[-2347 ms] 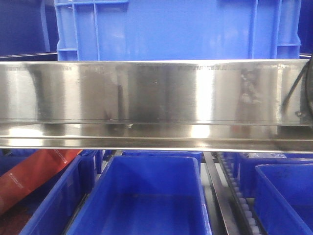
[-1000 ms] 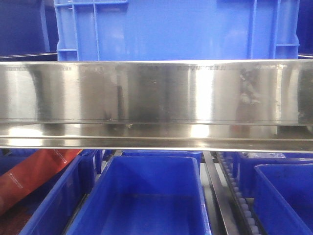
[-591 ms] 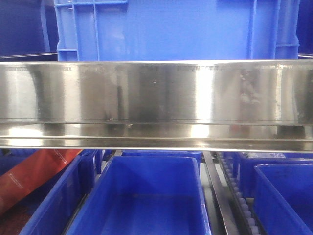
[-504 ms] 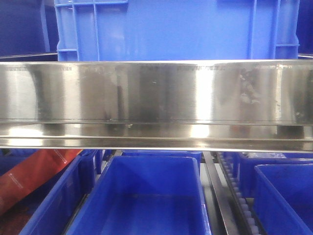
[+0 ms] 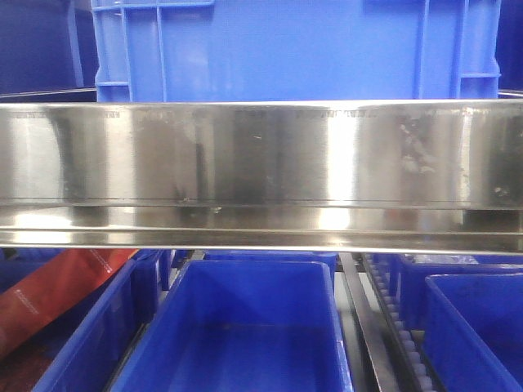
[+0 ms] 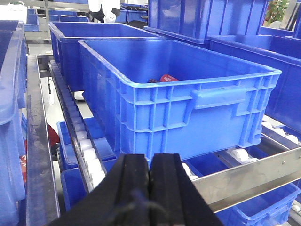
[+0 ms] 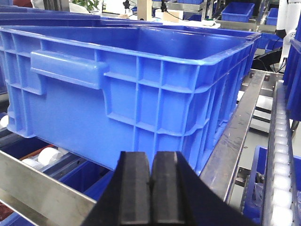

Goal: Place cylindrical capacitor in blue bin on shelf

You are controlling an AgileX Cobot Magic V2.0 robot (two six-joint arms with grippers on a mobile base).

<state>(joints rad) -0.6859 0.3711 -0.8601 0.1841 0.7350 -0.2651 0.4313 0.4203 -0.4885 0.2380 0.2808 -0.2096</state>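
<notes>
Two claws show, each in its own wrist view, and both have their black pads pressed flat together with nothing between them. The left claw (image 6: pixel 150 188) sits low at the near edge of its view, just in front of a blue bin (image 6: pixel 188 94) that stands on the shelf (image 6: pixel 249 176), whose steel front rail crosses beneath the bin. Inside that bin, against the near wall, a small red object (image 6: pixel 168 78) lies partly hidden by the rim; whether it is the cylindrical capacitor cannot be told. White rollers (image 6: pixel 87 150) run in a track along the bin's left side, and more blue bins stand behind and to either side. The right claw (image 7: pixel 151 188) likewise sits low and near, facing the ribbed wall of the same blue bin (image 7: pixel 141 99), with a moulded handle (image 7: pixel 66 68) on that wall to the left. A steel rail (image 7: pixel 42 186) runs beneath this bin, and a roller track (image 7: pixel 282 155) runs away on the right. From the front view neither claw is seen: a broad mirror-like rail (image 5: pixel 261 155) spans the frame, a large blue crate (image 5: pixel 294 49) stands above it, open blue bins lie below, and a red strip (image 5: pixel 57 290) slants at the lower left.
</notes>
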